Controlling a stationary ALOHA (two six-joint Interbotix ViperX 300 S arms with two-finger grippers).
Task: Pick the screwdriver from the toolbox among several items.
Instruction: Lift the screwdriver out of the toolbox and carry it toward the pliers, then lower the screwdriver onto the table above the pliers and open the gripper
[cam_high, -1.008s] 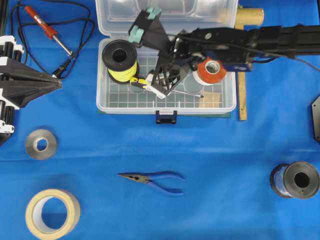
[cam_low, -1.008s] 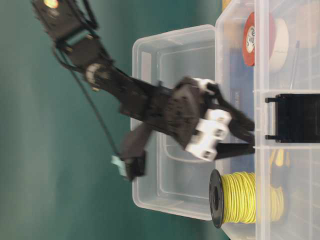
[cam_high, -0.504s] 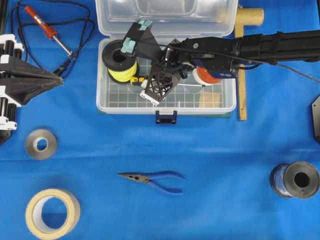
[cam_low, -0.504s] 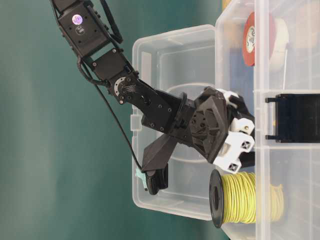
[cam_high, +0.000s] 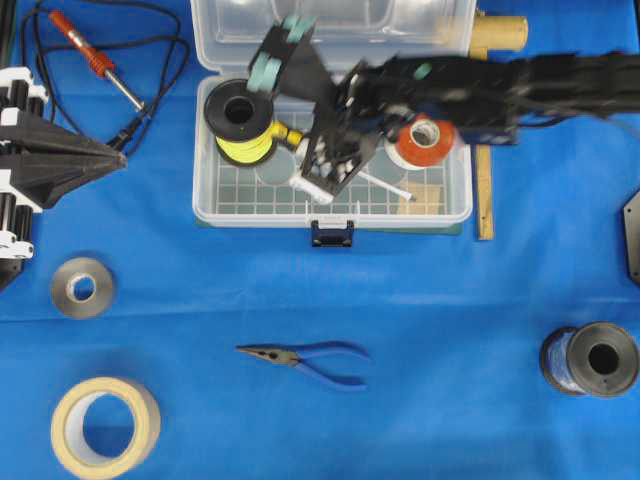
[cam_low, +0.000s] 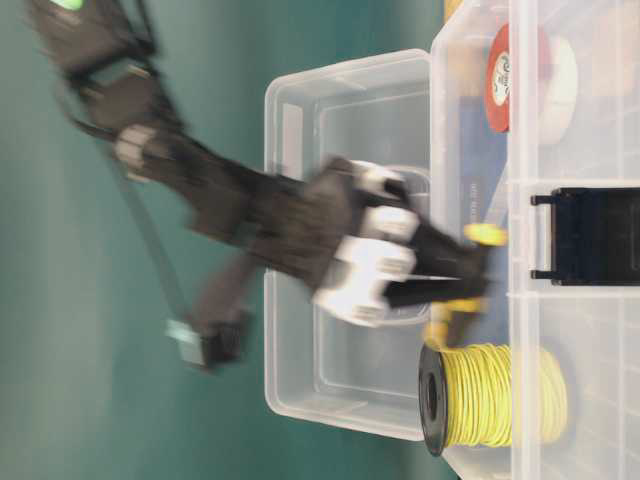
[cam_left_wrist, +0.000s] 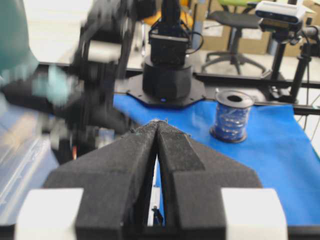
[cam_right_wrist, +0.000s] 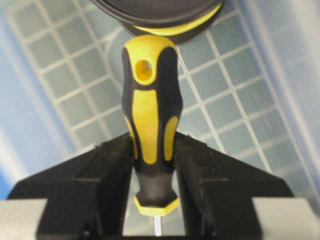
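The screwdriver (cam_right_wrist: 150, 115), yellow-and-black handle and thin silver shaft, sits between the fingers of my right gripper (cam_right_wrist: 152, 150), which is shut on the handle's lower part. In the overhead view the right gripper (cam_high: 318, 165) is over the middle of the clear toolbox (cam_high: 210, 215). The screwdriver's handle (cam_high: 288, 133) points toward the black spool of yellow wire (cam_high: 240, 120). The orange-red tape roll (cam_high: 422, 140) and the tan block (cam_high: 425, 200) lie at the box's right end. My left gripper (cam_high: 112, 165) is shut and empty, left of the box.
A red-handled corded soldering iron (cam_high: 90, 55) lies at the back left. Blue-handled pliers (cam_high: 310, 360), a grey roll (cam_high: 82, 288), a masking tape roll (cam_high: 105, 425) and a blue wire spool (cam_high: 590, 360) lie in front. A wooden mallet (cam_high: 485, 190) lies right of the box.
My right gripper dropped onto the screwdriver, closed on its handle and is now rising in motion blur. The handle has swung toward the spool. The left arm has not moved.
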